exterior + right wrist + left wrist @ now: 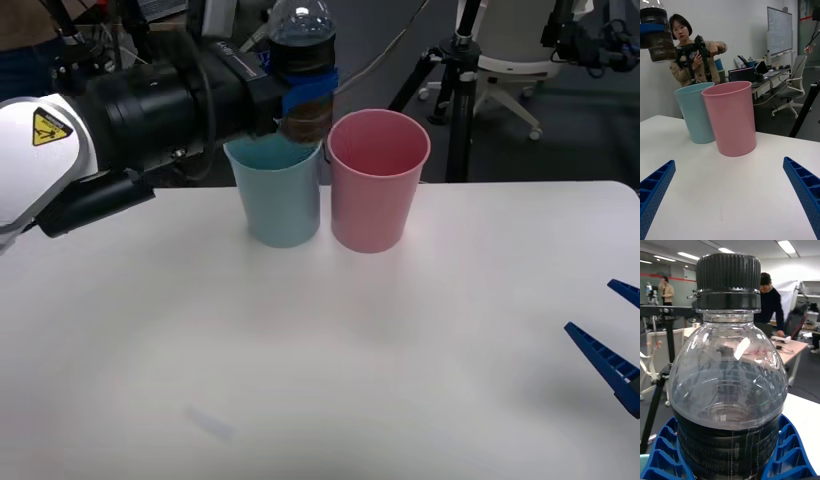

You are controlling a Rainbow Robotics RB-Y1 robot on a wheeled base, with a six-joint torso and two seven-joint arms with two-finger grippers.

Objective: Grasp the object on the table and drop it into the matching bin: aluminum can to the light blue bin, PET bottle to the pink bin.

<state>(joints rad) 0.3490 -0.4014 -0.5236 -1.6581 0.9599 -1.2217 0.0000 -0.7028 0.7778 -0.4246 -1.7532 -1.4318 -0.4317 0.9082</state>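
Holding the PET bottle (303,60) upright, my left gripper (308,92) has its blue fingers (790,453) clamped around the dark lower half, cap up, long axis vertical. From the front view the bottle hangs above the rim of the light blue bin (276,195), toward the side that faces the pink bin (377,180). That is the relation the next move turns on: the pink bin stands just beside the blue one, touching or nearly so, and it lies toward my right from where the bottle hangs now. I judge the bottle needs to travel sideways until it is over the pink mouth before I let go; releasing here would likely drop it into the wrong bin or onto the shared rims. My right gripper (615,345) hovers well above the table (300,380) at the near right, fingers spread wide and empty, well apart from both bins.
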